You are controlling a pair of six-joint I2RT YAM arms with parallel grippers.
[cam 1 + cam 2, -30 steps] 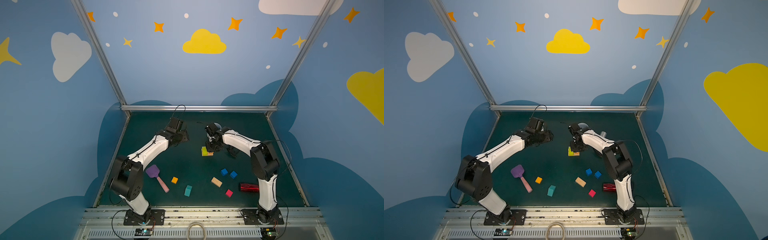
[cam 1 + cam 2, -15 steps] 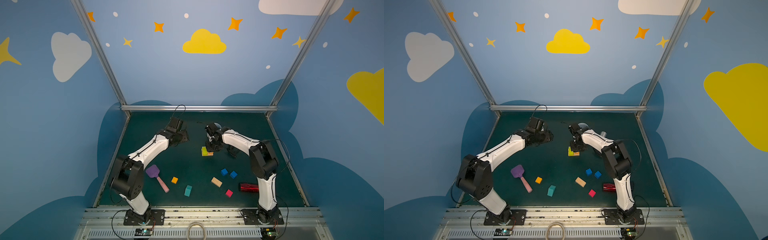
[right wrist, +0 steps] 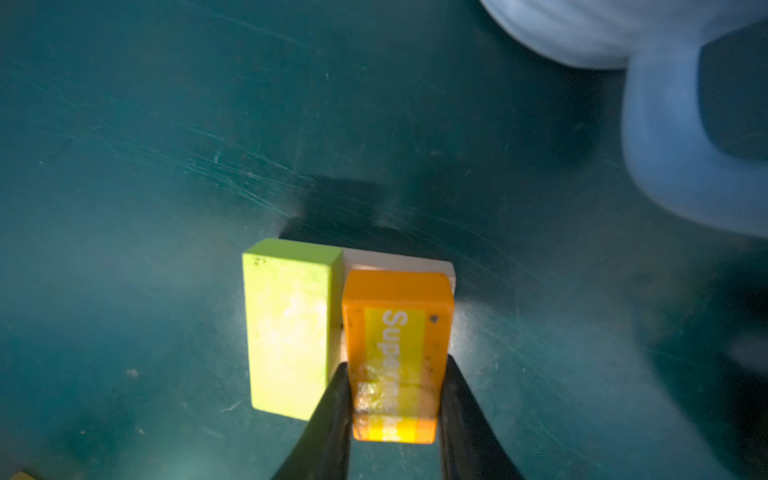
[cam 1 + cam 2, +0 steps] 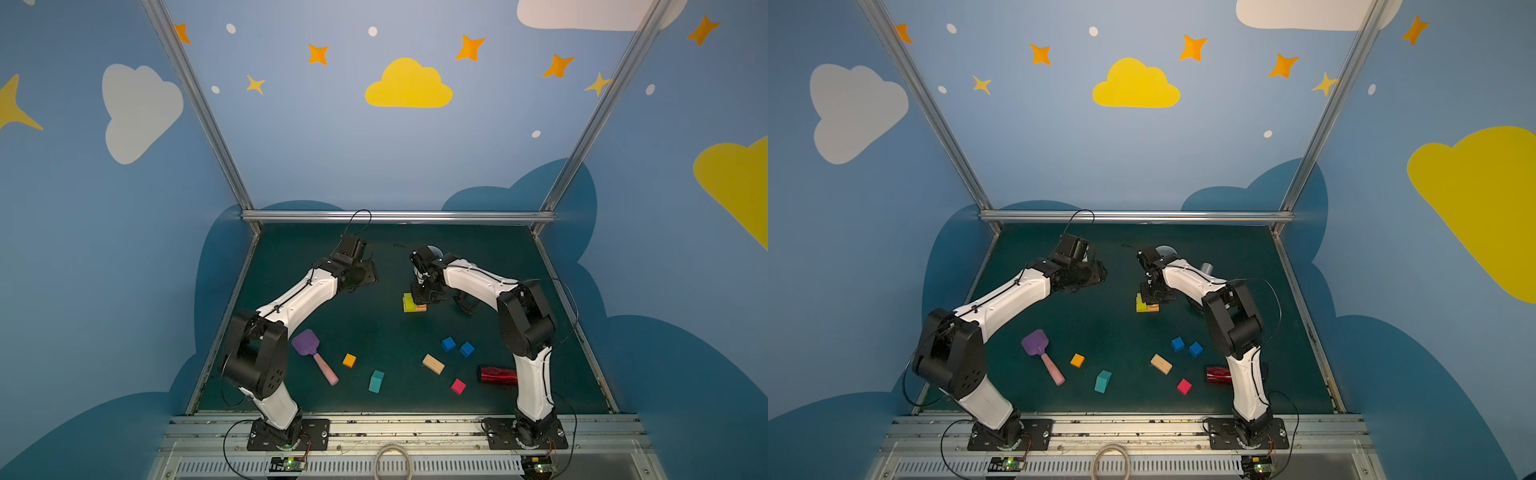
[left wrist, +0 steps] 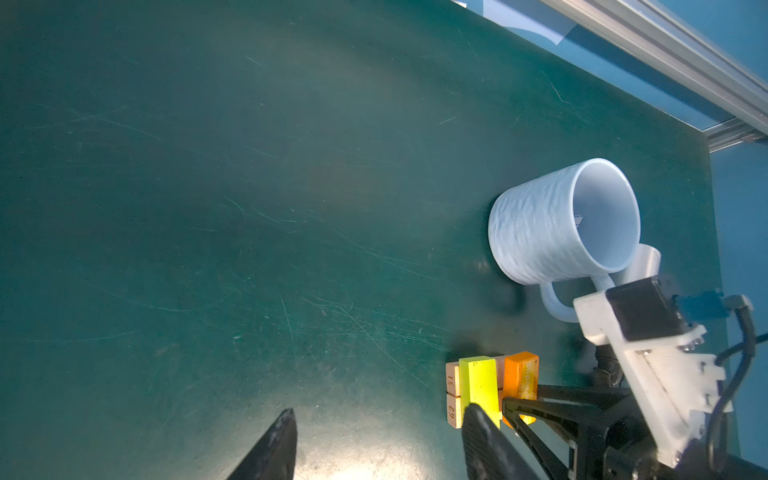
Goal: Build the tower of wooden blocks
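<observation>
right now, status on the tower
Left fingers open, empty. Right fingers flank orange bar, grip unclear. It sits on tan bars beside yellow-green bar. Mug close by, not touching.

Ten blocks (image 4: 433, 364) (four stacked), mug (image 5: 536, 232), spatula (image 4: 305, 343), cylinder (image 4: 496, 373)

Mug (image 4: 433, 249): largely hidden behind the right arm (image 4: 478, 282) in both top views, and blurred and cut off in the right wrist view.

Red cylinder (image 4: 496, 375): one end hidden behind that arm.

Tan bars (image 3: 399, 262): mostly covered by the orange bar (image 3: 395, 316) and yellow-green bar (image 3: 291, 324).

Right end effector (image 3: 395, 370): it cannot be told whether it presses or merely flanks the orange bar.

Left end effector (image 5: 380, 415): cut off at the frame edge.
</observation>
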